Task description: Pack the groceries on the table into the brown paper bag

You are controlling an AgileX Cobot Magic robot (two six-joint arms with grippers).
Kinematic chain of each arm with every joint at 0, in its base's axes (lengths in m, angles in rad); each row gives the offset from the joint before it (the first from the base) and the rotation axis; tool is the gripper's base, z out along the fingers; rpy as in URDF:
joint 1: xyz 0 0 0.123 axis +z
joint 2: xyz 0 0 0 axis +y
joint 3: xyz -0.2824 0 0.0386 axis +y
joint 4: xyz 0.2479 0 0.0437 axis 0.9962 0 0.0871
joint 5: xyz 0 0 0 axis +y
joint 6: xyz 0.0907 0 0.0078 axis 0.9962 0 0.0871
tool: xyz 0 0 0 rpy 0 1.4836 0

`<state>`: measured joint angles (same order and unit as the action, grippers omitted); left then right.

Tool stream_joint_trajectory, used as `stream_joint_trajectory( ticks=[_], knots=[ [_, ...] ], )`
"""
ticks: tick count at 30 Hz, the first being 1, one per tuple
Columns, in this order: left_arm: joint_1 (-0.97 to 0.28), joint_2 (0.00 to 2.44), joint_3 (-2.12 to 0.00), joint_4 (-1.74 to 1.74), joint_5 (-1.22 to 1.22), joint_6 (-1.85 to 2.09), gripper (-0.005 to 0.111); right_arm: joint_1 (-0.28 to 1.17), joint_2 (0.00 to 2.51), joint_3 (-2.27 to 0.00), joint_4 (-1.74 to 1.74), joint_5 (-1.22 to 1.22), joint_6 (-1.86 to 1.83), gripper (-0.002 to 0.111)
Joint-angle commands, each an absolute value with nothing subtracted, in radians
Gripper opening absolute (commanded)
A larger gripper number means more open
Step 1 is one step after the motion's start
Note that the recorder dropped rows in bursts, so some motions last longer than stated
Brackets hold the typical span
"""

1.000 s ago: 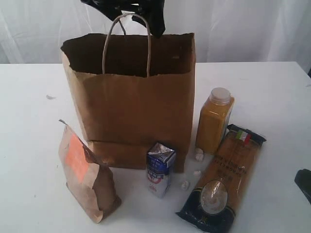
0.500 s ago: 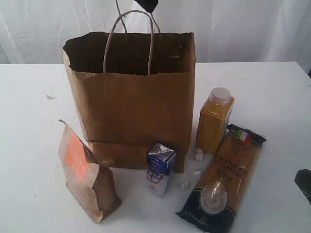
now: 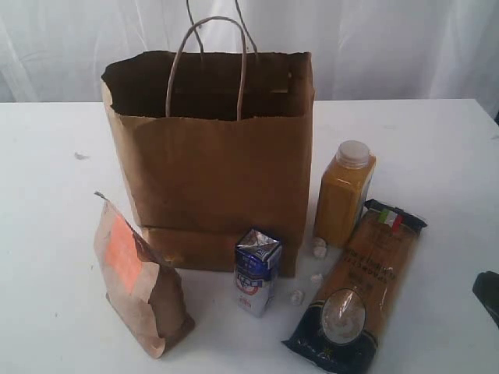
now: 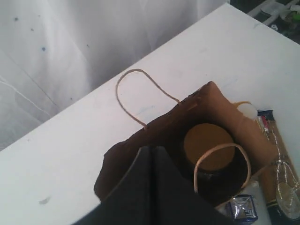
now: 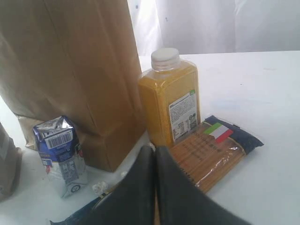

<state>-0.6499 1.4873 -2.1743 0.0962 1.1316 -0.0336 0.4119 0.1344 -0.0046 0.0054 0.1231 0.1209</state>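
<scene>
The brown paper bag [image 3: 207, 156] stands open at mid-table. My left gripper [image 4: 151, 150] hangs shut and empty above the bag's mouth [image 4: 154, 129]; inside lies a jar with a round yellow lid [image 4: 207, 146]. In front of the bag stand the kraft pouch [image 3: 140, 280] and the blue-white carton [image 3: 257, 271]. The orange juice bottle [image 3: 343, 195] stands to its right, and the pasta packet [image 3: 359, 288] lies flat beside it. My right gripper [image 5: 154, 150] is shut and empty, above the table to the right of the pasta packet [image 5: 211, 150], facing the bottle [image 5: 168, 103].
Small white crumpled scraps [image 3: 318, 249] lie between carton, bottle and pasta. A dark part of the right arm [image 3: 487, 294] shows at the right edge. A white curtain hangs behind the table [image 3: 54, 195]. The left gripper is above the exterior view's top edge.
My left gripper has risen from just above the bag's handles out of the exterior view's top. The handles shifted slightly. The right arm and the groceries have not moved.
</scene>
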Motion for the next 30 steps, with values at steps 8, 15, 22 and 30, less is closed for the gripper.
stream_joint_trajectory(
  ticks=[8, 15, 22, 30],
  knots=[
    [-0.650, 1.096, -1.739, 0.170, 1.136, -0.082, 0.000, 0.408, 0.130, 0.000, 0.007, 0.118, 0.109, 0.000],
    [-0.650, 0.744, -1.234, 0.132, 0.864, -0.201, 0.000, 0.408, 0.130, 0.000, 0.007, 0.118, 0.109, 0.000],
    [-0.650, 0.463, -0.785, 0.020, 0.592, -0.229, 0.000, 0.408, 0.130, 0.000, 0.007, 0.118, 0.109, 0.000],
    [-0.650, 0.338, -0.488, -0.118, 0.524, -0.311, 0.000, 0.408, 0.130, 0.000, 0.007, 0.118, 0.109, 0.000]
  ],
)
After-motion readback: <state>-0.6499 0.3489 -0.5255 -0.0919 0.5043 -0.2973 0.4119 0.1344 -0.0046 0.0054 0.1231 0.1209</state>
